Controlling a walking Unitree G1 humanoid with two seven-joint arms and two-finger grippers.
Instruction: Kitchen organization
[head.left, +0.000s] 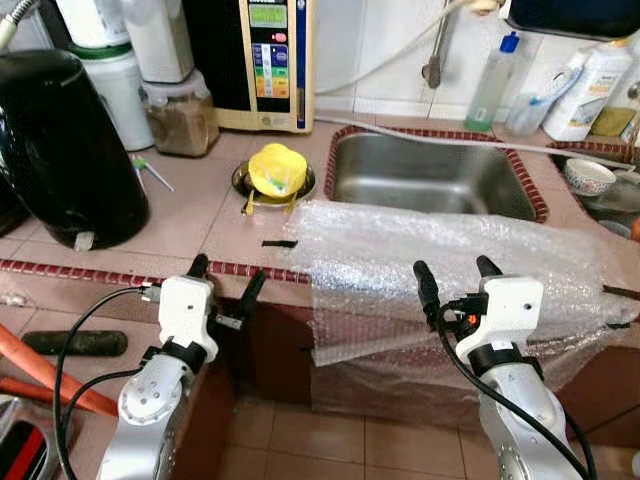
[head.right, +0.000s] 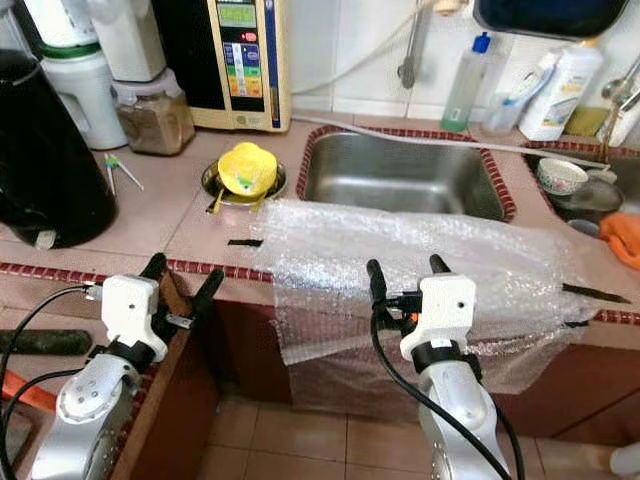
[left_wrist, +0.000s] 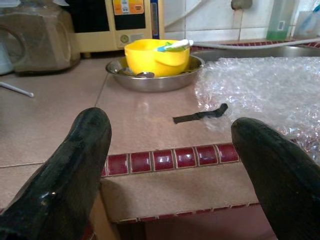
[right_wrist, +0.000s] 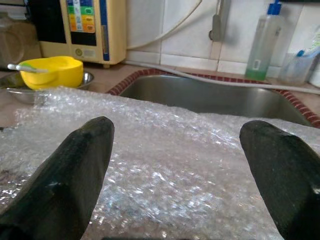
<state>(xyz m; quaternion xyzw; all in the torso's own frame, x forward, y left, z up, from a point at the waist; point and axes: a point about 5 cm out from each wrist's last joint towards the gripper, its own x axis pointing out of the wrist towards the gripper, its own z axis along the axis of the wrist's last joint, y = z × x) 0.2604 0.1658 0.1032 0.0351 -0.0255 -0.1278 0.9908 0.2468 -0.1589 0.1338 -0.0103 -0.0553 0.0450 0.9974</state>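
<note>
While draped over the front edge of the tiled counter (head.left: 190, 205) before the steel sink (head.left: 420, 175), lay as a wide crinkled sheet of bubble wrap (head.left: 440, 250), part on the countertop, part hanging down over the cabinet front. Hovered just short of that sheet with fingers spread wide and nothing between them: the right gripper (head.left: 457, 272), level with the counter's red-tiled border. Seen through the right wrist view: both black fingers (right_wrist: 75, 170) apart above the bubble wrap, sink behind. Held likewise spread and empty, the left gripper (head.left: 224, 276), at the counter edge just beside the sheet's left end, not touching it. Seen past its fingers (left_wrist: 70, 165) in the left wrist view: a small black strip (left_wrist: 200, 114) flat on the tiles, touching or nearly touching the wrap's edge. Farther back on the counter, sat in a shallow metal dish (head.left: 243, 180) beside the sink's left rim: a yellow cup (head.left: 276, 168). Stood at the far left: a black kettle (head.left: 62, 145), with a jar of brown powder (head.left: 182, 118) and a cream wall appliance (head.left: 263, 60) behind. Ranged along the back behind the sink: a clear bottle with a blue cap (head.left: 494, 85) and a white bottle (head.left: 591, 88). Rested to the sink's right: a small patterned bowl (head.left: 588, 176).
</note>
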